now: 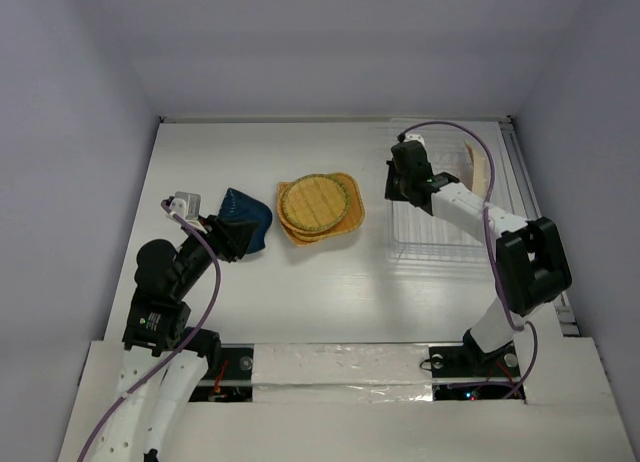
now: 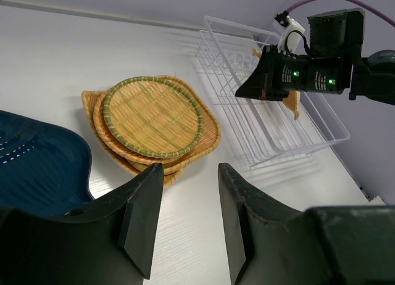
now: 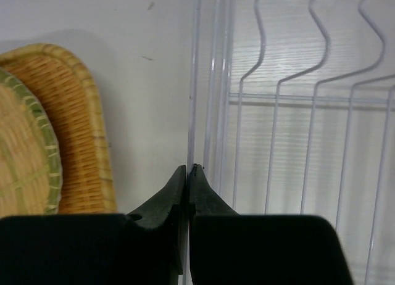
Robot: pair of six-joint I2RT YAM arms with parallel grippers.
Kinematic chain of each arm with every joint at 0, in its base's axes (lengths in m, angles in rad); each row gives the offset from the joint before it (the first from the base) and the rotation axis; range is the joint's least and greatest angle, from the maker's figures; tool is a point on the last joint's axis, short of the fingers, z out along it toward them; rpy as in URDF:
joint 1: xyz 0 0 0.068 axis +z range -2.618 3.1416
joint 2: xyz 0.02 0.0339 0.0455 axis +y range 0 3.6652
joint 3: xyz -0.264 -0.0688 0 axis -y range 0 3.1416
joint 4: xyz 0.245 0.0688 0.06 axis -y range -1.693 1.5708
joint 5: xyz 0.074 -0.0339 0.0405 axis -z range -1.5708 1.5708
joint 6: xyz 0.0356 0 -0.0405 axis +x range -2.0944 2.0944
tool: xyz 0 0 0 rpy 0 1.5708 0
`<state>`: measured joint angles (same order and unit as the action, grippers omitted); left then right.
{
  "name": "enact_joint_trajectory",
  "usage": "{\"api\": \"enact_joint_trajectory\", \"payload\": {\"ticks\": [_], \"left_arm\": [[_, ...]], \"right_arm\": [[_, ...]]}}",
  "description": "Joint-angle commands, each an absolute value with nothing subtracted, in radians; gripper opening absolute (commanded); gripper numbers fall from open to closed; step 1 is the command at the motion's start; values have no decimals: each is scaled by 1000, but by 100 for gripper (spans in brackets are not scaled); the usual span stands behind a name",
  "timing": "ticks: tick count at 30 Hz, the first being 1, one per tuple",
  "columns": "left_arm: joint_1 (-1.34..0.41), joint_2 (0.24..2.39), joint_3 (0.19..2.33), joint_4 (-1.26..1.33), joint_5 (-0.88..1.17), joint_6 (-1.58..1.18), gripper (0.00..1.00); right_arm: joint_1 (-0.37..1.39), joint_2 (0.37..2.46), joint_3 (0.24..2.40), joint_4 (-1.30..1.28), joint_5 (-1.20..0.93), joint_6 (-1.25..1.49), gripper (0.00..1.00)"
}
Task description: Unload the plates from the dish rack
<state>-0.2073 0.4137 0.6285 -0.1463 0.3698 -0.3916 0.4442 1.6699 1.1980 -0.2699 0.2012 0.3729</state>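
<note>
A stack of orange-tan woven plates [image 1: 320,208] lies mid-table, a round one on top; it also shows in the left wrist view [image 2: 153,121] and the right wrist view [image 3: 77,124]. The dark blue plate [image 1: 246,220] lies left of the stack, also in the left wrist view [image 2: 37,168]. The white wire dish rack [image 1: 440,232] stands at the right with one tan plate [image 1: 482,172] upright at its far side. My right gripper [image 3: 188,169] is shut on the rack's left rim wire [image 3: 195,63]. My left gripper [image 2: 191,174] is open and empty beside the blue plate.
White walls enclose the table on the left, back and right. The rack [image 2: 278,134] sits close to the right wall. My right arm [image 2: 308,72] reaches over the rack's left side. Bare white table [image 1: 330,292] lies in front of the stack.
</note>
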Motion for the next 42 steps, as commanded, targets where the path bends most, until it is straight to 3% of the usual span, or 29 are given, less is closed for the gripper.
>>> {"api": "enact_joint_trajectory", "payload": {"ticks": [1, 12, 14, 15, 18, 20, 23, 25, 26, 27, 28, 37, 38, 41, 42], "left_arm": [[-202, 407, 614, -89, 380, -394, 38], [-202, 411, 614, -89, 380, -396, 38], [-202, 413, 614, -89, 383, -396, 38], [-202, 414, 614, -89, 382, -396, 38], [-202, 414, 614, -87, 382, -396, 38], [-202, 414, 614, -87, 385, -396, 38], [-202, 408, 614, -87, 387, -396, 38], [-202, 400, 614, -87, 385, -396, 38], [-202, 399, 614, -89, 382, -396, 38], [-202, 394, 614, -89, 383, -394, 38], [-202, 388, 614, -92, 382, -394, 38], [-281, 331, 626, -120, 331, -391, 37], [-299, 324, 627, -123, 316, -391, 37], [-318, 299, 632, -129, 301, -390, 37], [-342, 293, 630, -130, 299, -390, 37]], "right_arm": [[436, 1667, 1213, -307, 199, 267, 0], [445, 1680, 1244, -315, 209, 242, 1], [445, 1674, 1249, -298, 210, 250, 18], [445, 1651, 1250, -292, 206, 256, 40], [445, 1571, 1235, -256, 193, 268, 74], [445, 1530, 1235, -258, 224, 273, 80], [445, 1447, 1232, -244, 288, 276, 79], [445, 1404, 1218, -218, 345, 275, 66], [431, 1370, 1204, -203, 359, 278, 40], [422, 1358, 1200, -196, 365, 287, 4], [413, 1347, 1195, -195, 379, 288, 0], [187, 1391, 1161, -308, 528, 341, 0], [177, 1400, 1163, -328, 531, 339, 3], [124, 1479, 1203, -398, 523, 334, 27], [112, 1494, 1207, -405, 526, 327, 39]]}}
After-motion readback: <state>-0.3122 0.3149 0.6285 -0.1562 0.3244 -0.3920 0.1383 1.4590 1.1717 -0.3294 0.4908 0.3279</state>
